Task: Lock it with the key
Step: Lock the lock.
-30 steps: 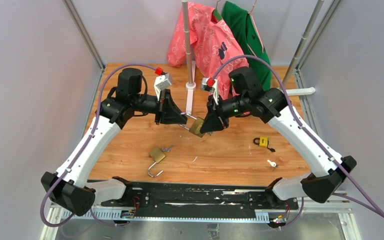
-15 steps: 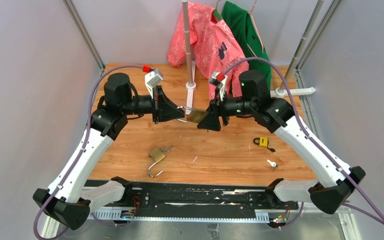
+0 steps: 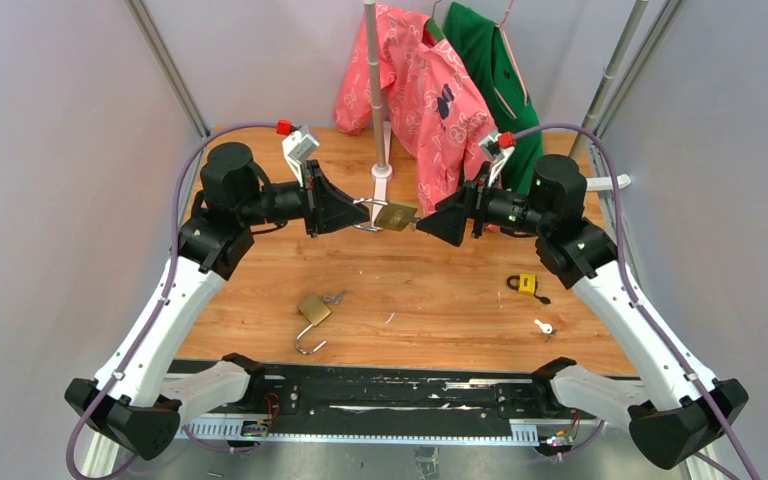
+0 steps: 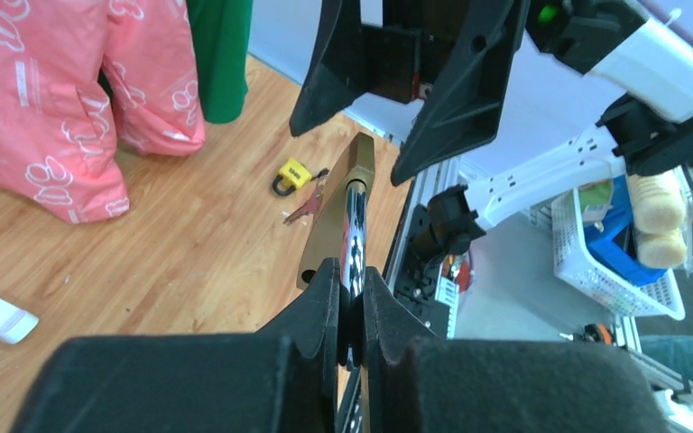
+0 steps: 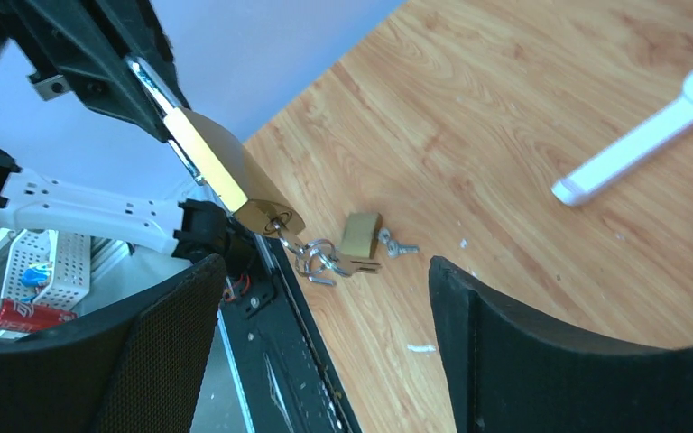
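A brass padlock [image 3: 397,214] hangs in the air over the middle of the table, body level. My left gripper [image 3: 365,212] is shut on its steel shackle [image 4: 355,236], the brass body [image 4: 336,212] sticking out beyond the fingers. The key [image 5: 281,225] sits in the padlock's [image 5: 226,176] end, with a key ring [image 5: 314,257] dangling from it. My right gripper [image 3: 422,222] stands open just right of the padlock, facing it, touching nothing. In the left wrist view its two black fingers [image 4: 451,90] spread above the lock.
A second brass padlock [image 3: 312,310] with an open shackle lies on the table, a key [image 3: 335,297] beside it. A small yellow padlock [image 3: 527,284] and a white key [image 3: 543,326] lie at the right. A clothes stand [image 3: 375,90] holds pink [image 3: 420,85] and green [image 3: 485,55] garments.
My right gripper has opened, let go of the key end and drawn back to the right. The left gripper has carried the padlock up and slightly toward the back.
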Motion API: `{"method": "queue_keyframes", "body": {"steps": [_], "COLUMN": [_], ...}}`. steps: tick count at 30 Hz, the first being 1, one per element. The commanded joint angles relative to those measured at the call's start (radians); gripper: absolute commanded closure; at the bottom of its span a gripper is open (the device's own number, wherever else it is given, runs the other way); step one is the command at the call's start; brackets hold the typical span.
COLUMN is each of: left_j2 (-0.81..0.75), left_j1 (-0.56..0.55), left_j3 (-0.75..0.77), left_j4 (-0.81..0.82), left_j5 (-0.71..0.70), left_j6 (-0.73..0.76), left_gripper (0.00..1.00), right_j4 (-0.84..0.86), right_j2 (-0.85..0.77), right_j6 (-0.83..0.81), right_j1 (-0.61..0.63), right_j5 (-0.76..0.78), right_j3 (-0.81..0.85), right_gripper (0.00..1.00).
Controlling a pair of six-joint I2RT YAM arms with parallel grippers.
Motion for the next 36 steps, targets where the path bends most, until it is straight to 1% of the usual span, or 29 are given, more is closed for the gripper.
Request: {"method": "queue_keyframes", "body": {"steps": [1, 4, 6, 10, 13, 16, 20, 22, 23, 27, 28, 30, 32, 34, 35, 36], "left_j2": [-0.019, -0.017, -0.01, -0.013, -0.009, -0.003, -0.009, -0.01, -0.01, -0.006, -0.005, 0.0, 0.002, 0.004, 0.005, 0.006], "left_j1": [0.015, 0.015, 0.015, 0.015, 0.015, 0.015, 0.015, 0.015, 0.015, 0.015, 0.015, 0.015, 0.015, 0.015, 0.015, 0.016], "left_j3": [0.052, 0.049, 0.04, 0.043, 0.053, 0.062, 0.062, 0.062, 0.062, 0.059, 0.057, 0.052, 0.053, 0.052, 0.053, 0.055], "left_j4": [0.199, 0.276, 0.371, 0.435, 0.459, 0.462, 0.469, 0.47, 0.47, 0.47, 0.47, 0.471, 0.47, 0.472, 0.474, 0.479], "left_j5": [0.03, 0.024, 0.03, 0.014, 0.019, 0.024, 0.016, 0.015, 0.015, 0.015, 0.015, 0.008, 0.01, 0.007, 0.004, 0.003], "left_j6": [-0.106, -0.179, -0.256, -0.313, -0.346, -0.357, -0.359, -0.359, -0.358, -0.36, -0.358, -0.357, -0.358, -0.359, -0.359, -0.363], "left_gripper": [1.0, 1.0, 1.0, 1.0, 1.0, 1.0, 1.0, 1.0, 1.0, 1.0, 1.0, 1.0, 1.0, 1.0, 1.0, 1.0], "right_j4": [0.349, 0.558, 0.662, 0.738, 0.852, 0.91, 0.983, 1.011, 1.022, 1.179, 1.224, 1.307, 1.352, 1.366, 1.365, 1.365], "right_j2": [-0.048, -0.063, -0.065, -0.022, 0.047, 0.105, 0.176, 0.199, 0.21, 0.259, 0.269, 0.285, 0.295, 0.299, 0.301, 0.302], "right_j6": [0.094, 0.125, 0.128, 0.153, 0.253, 0.309, 0.352, 0.37, 0.385, 0.511, 0.548, 0.606, 0.641, 0.654, 0.654, 0.657], "right_j1": [-0.01, -0.01, -0.011, -0.01, -0.004, 0.02, 0.07, 0.081, 0.082, 0.082, 0.081, 0.082, 0.082, 0.081, 0.081, 0.081], "right_j5": [-0.09, -0.131, -0.147, -0.213, -0.24, -0.23, -0.259, -0.256, -0.261, -0.303, -0.309, -0.315, -0.313, -0.32, -0.324, -0.327], "right_j3": [-0.074, -0.151, -0.177, -0.136, -0.122, -0.101, -0.052, -0.04, -0.034, -0.025, -0.024, -0.026, -0.028, -0.028, -0.027, -0.029], "right_gripper": [0.15, 0.14, 0.1, 0.04, 0.02, 0.01, 0.02, 0.07, 0.12, 0.35, 0.38, 0.39, 0.41, 0.5, 0.55, 0.56]}}
